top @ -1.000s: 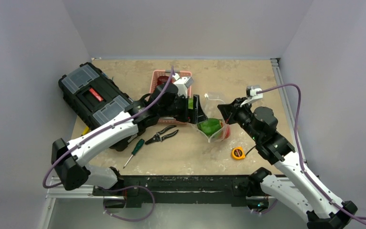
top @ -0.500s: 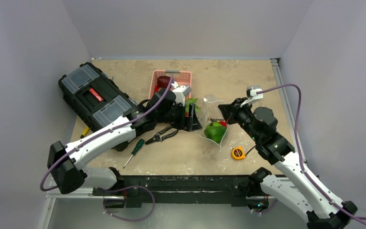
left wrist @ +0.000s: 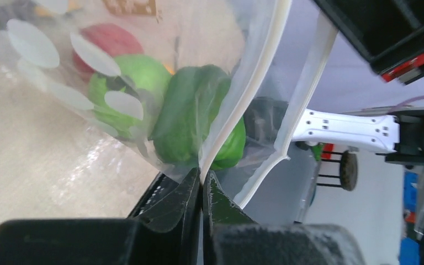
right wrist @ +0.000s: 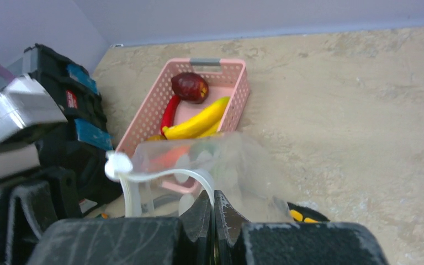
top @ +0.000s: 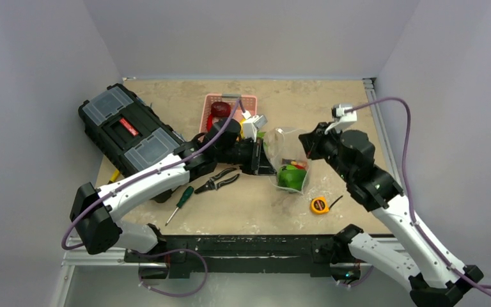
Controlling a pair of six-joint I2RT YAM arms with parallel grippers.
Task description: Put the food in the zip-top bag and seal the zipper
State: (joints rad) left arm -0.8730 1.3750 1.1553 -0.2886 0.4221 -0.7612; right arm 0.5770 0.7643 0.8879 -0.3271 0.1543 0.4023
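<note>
The zip-top bag (top: 286, 153) hangs between both grippers, mouth upward. It is clear with white dots, and a green pepper (top: 289, 176) and something red lie inside. My left gripper (top: 266, 160) is shut on the near-left rim; its wrist view shows the whitish zipper (left wrist: 243, 94) pinched at my left gripper (left wrist: 201, 179), with the pepper (left wrist: 190, 110) behind. My right gripper (top: 307, 144) is shut on the opposite rim, the zipper (right wrist: 165, 176) curving out of my right gripper (right wrist: 213, 199). A banana (right wrist: 199, 118), a dark red apple (right wrist: 190, 86) and a red chili (right wrist: 169, 113) lie in the pink basket (right wrist: 242, 83).
A black toolbox (top: 128, 131) sits at the left. Pliers (top: 217, 181) and a green-handled screwdriver (top: 180, 201) lie in front of it. A yellow tape measure (top: 319, 205) rests near the bag's right side. The pink basket (top: 230, 99) stands at the back centre.
My left gripper was open beside the bag and has shut on its rim. My right gripper has risen and drawn back, and the bag now hangs more upright with its mouth spread.
</note>
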